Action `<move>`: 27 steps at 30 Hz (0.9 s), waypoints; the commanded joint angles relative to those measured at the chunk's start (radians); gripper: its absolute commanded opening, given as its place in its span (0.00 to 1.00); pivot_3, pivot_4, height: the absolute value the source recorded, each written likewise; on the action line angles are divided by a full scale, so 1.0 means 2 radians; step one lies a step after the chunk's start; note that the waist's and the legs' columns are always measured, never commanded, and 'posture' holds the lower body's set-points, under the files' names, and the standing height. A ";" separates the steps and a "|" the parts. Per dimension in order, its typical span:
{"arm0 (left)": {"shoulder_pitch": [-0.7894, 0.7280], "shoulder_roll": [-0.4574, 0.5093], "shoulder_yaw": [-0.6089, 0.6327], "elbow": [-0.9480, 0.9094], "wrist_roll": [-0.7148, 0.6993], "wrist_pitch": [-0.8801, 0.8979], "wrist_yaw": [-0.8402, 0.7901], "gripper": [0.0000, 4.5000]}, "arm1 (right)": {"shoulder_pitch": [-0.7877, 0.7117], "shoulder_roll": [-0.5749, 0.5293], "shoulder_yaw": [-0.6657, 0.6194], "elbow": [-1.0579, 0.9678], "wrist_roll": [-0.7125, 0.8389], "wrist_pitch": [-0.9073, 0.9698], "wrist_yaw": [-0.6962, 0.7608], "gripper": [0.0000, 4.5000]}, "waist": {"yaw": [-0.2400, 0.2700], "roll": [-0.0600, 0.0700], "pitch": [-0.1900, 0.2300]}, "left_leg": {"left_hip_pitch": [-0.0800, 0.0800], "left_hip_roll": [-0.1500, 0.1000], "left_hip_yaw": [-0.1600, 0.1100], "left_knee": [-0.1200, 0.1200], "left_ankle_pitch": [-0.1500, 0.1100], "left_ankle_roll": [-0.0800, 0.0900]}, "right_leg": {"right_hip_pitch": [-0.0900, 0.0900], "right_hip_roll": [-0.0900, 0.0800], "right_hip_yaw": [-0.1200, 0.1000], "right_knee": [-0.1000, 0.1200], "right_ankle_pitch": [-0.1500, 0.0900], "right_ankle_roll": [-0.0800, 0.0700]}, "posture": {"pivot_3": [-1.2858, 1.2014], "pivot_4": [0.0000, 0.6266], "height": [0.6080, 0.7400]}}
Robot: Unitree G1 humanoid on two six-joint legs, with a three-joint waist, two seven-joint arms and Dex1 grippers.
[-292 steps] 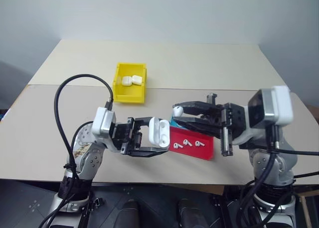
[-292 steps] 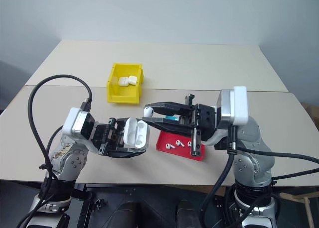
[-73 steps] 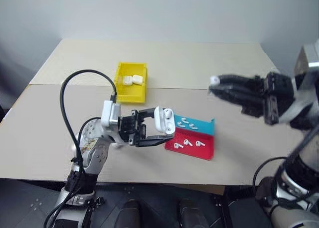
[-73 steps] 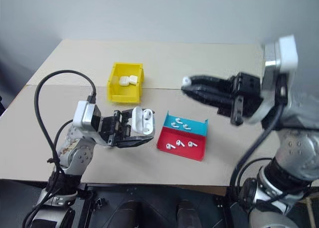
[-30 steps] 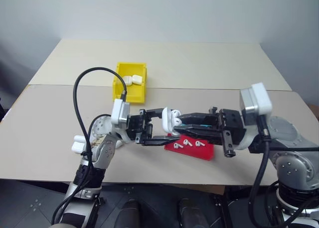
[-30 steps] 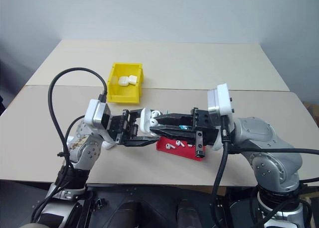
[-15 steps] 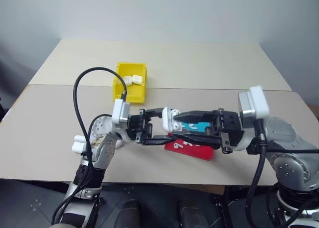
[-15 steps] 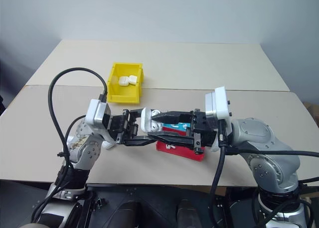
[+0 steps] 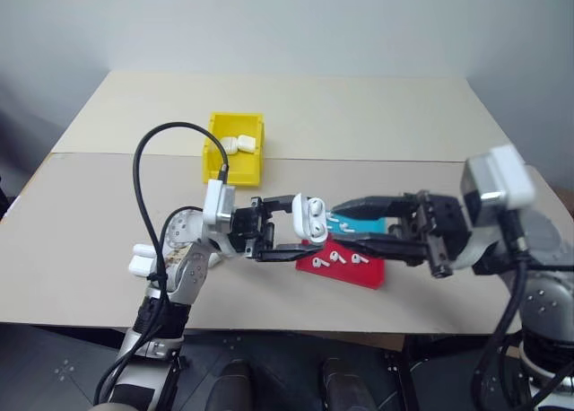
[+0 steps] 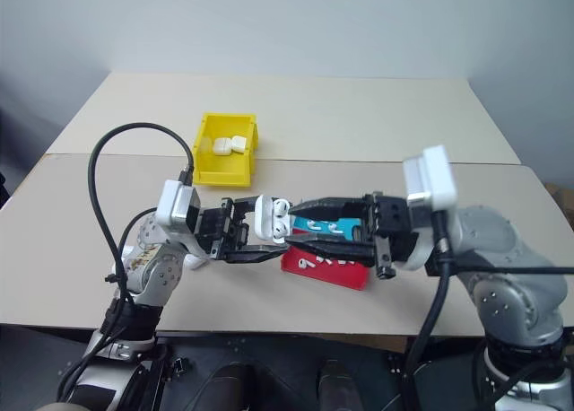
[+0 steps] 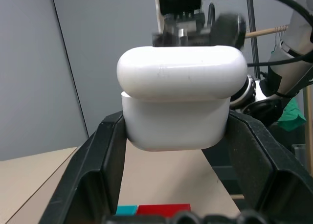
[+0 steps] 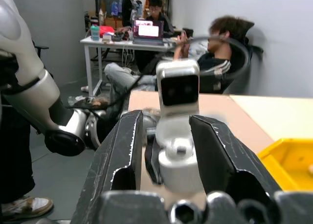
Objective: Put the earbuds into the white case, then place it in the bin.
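Left gripper clamps the white case above the table, lid up, buds seated in its top. Right gripper sits just beside the case, fingers apart, nothing between them. Under both lies a red-and-blue tray with loose earbuds on the red part. The bin, yellow, stands well apart toward the far side, with white cases inside. Seated people at a desk show behind, in the right wrist view.
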 commanded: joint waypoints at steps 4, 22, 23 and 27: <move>-0.032 -0.012 -0.004 0.042 0.026 -0.038 -0.016 0.61 | -0.153 -0.041 0.074 0.050 -0.040 0.041 0.035 0.00 | 0.002 0.000 0.000 | -0.001 0.001 -0.001 -0.001 0.000 0.000 | 0.000 0.001 -0.001 -0.001 0.000 0.000 | 0.52 0.24 1.00; -0.048 -0.035 -0.008 0.079 0.056 -0.073 -0.010 0.61 | -0.253 -0.005 0.242 0.077 -0.249 -0.030 0.117 0.00 | 0.005 0.000 0.000 | -0.002 0.000 -0.001 0.000 0.000 0.000 | -0.002 0.000 -0.001 0.000 0.000 0.000 | 0.52 0.24 1.00; -0.047 -0.036 -0.008 0.079 0.057 -0.073 -0.009 0.61 | -0.254 -0.001 0.245 0.079 -0.256 -0.033 0.119 0.00 | 0.005 0.000 0.000 | -0.002 0.000 -0.001 0.000 0.000 0.000 | -0.002 0.000 -0.001 0.000 0.000 0.000 | 0.52 0.24 1.00; -0.045 -0.035 -0.008 0.073 0.055 -0.071 -0.007 0.61 | -0.249 -0.002 0.259 0.085 -0.293 -0.056 0.135 0.00 | 0.005 0.000 0.000 | -0.002 0.000 -0.001 0.000 0.000 0.000 | -0.002 0.000 -0.001 0.000 0.000 0.000 | 0.52 0.24 1.00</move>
